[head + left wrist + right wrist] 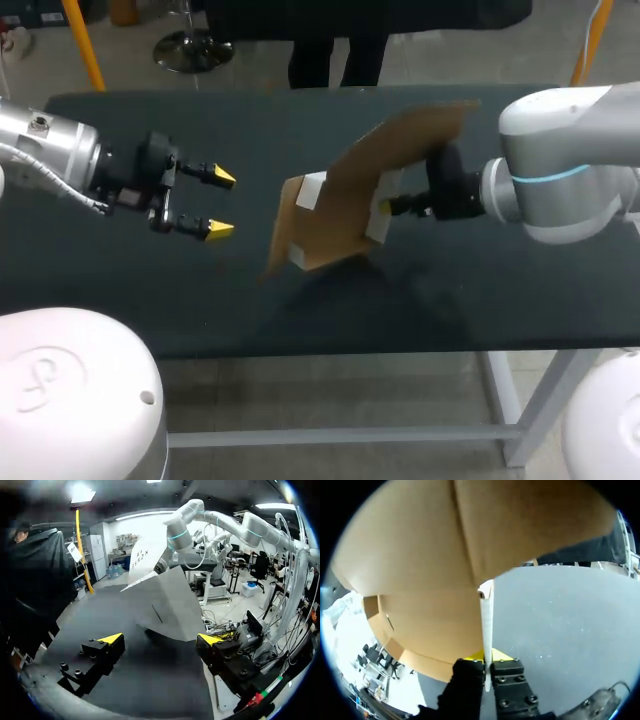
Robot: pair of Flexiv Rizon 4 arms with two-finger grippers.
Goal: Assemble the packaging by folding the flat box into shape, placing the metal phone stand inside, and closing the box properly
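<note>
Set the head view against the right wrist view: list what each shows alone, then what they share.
Head view only: the left gripper, open, apart from the partly folded brown cardboard box. Right wrist view only: a close view of the right gripper clamped on the box's thin white edge. Both: the right gripper, the box and the dark table.

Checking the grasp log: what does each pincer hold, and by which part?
The right pincer clamps the cardboard box by one thin panel's edge. The left pincer is open, holding nothing.
</note>
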